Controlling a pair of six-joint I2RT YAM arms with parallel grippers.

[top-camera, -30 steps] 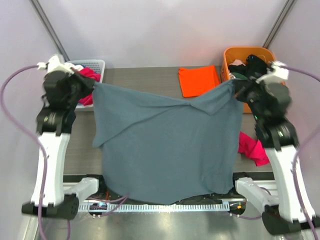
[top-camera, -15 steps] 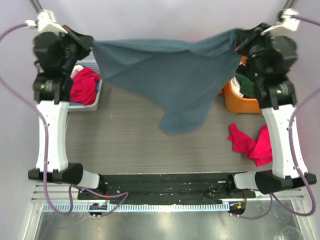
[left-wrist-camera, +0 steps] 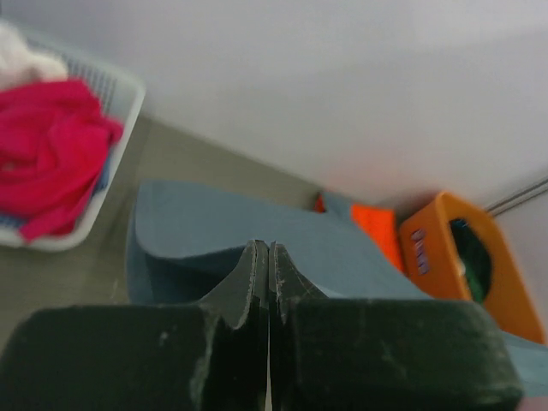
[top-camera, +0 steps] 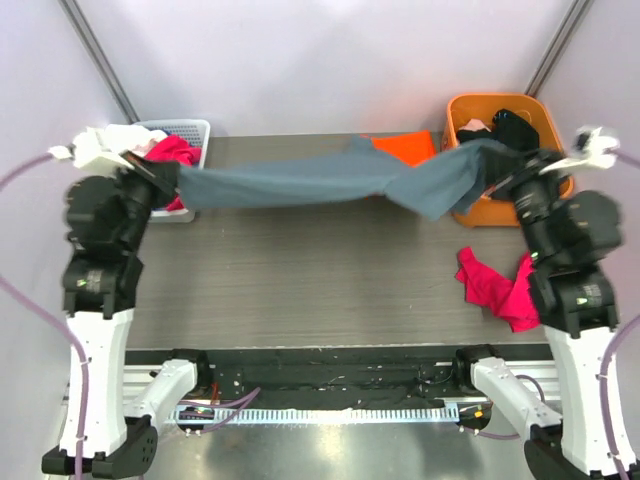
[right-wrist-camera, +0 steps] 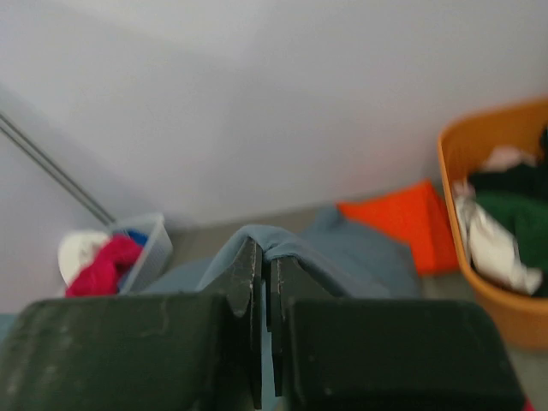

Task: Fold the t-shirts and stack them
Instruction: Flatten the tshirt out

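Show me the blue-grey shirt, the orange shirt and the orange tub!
blue-grey shirt (top-camera: 300,180): top view, middle of the stretched cloth.
orange shirt (top-camera: 413,148): top view, its uncovered part.
orange tub (top-camera: 478,214): top view, near wall.

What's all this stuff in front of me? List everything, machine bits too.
blue-grey t-shirt: one, slate blue-grey, stretched between both grippers across the table's far side
orange t-shirt: one, bright orange, far edge, partly covered by the blue-grey one
pink garment: one, pink, crumpled at table's right
basket: one, white, far left, pink clothes inside
tub: one, orange, far right, dark clothes inside
table: one, grey-brown
left gripper: one, dark, shut on shirt's left end
right gripper: one, dark, shut on its right end
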